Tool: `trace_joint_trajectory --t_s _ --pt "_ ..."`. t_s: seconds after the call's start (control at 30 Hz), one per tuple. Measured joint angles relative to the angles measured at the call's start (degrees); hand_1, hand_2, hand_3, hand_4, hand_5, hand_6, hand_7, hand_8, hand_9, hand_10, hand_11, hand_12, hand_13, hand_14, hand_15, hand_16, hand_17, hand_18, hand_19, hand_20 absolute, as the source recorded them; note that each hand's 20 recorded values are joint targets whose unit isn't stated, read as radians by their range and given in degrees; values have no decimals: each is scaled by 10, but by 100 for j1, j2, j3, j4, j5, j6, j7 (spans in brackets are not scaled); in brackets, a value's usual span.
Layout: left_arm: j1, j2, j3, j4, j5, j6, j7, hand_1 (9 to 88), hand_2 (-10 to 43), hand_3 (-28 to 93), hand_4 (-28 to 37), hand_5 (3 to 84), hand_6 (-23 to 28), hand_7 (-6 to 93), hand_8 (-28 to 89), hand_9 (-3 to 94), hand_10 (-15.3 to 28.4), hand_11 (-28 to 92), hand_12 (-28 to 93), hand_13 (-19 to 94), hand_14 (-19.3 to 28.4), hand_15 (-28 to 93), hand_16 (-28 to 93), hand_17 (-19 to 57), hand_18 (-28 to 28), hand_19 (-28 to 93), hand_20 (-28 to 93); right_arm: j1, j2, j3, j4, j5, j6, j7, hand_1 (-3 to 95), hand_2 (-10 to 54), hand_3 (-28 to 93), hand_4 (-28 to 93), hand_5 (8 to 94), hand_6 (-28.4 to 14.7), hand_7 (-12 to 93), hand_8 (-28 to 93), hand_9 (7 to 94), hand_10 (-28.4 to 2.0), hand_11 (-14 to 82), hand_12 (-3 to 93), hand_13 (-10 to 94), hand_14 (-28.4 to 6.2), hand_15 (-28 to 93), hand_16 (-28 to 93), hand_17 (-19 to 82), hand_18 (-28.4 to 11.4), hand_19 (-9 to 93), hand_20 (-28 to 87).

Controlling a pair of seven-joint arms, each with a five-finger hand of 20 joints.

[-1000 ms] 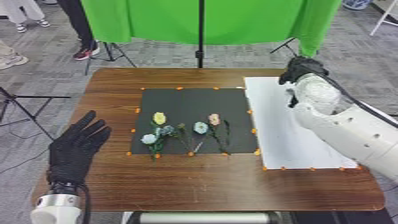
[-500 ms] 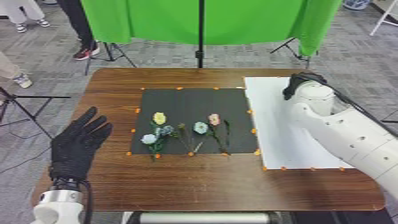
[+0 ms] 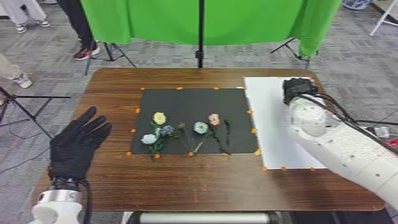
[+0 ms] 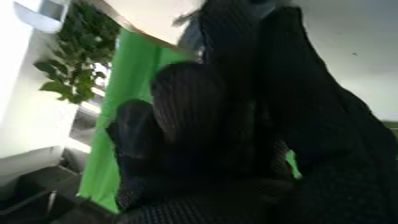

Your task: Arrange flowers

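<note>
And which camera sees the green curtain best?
The head view: there the green curtain hangs wide beyond the table, with little in front of it. The right wrist view shows a strip of it, partly hidden behind the robot's right hand.

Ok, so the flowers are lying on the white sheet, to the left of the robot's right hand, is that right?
Not quite: the head view shows the flowers lying on the black sheet, not the white one. They are indeed to the left of the robot's right hand.
</note>
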Motion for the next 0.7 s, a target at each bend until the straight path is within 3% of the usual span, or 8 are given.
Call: trace_joint_trajectory --t_s 0.23,0.33,0.43,0.63,0.7 --pt "42 -1 -18 -1 9 -6 -47 242 64 814 -226 413 116 126 -87 359 208 281 116 253 274 547 -88 -93 255 542 173 277 453 -1087 -277 227 1226 276 594 -95 666 -283 894 3 171 38 937 -51 210 314 801 -37 700 190 405 -197 932 622" --pt "40 -77 -76 2 41 -15 -125 243 65 813 -226 413 115 126 -86 360 208 282 117 254 274 546 -88 -93 255 541 173 631 701 -1756 -694 516 1869 729 589 -95 677 -283 896 3 170 41 937 -53 213 312 801 -40 700 193 405 -199 932 623" --pt "45 -193 -159 3 124 -34 -220 243 65 813 -227 413 116 126 -87 361 209 281 116 254 274 547 -88 -94 255 541 173 666 835 -1654 -1088 496 2396 783 583 -95 686 -283 897 2 169 43 937 -53 214 311 801 -41 700 195 405 -201 932 623" --pt "77 -443 -271 3 293 -91 -404 244 66 808 -225 414 116 121 -85 362 208 279 117 256 274 542 -86 -91 254 540 172 262 881 -582 -1785 158 2471 339 544 -95 735 -283 887 0 168 47 935 -54 210 315 785 -41 709 200 397 -203 932 616" --pt "80 -498 -279 3 337 -107 -437 243 65 811 -224 414 116 122 -85 362 208 279 117 255 274 542 -86 -92 254 540 172 133 888 -435 -2030 82 2423 334 502 -95 752 -283 842 4 190 21 902 -60 206 308 741 -51 726 190 370 -197 932 611"
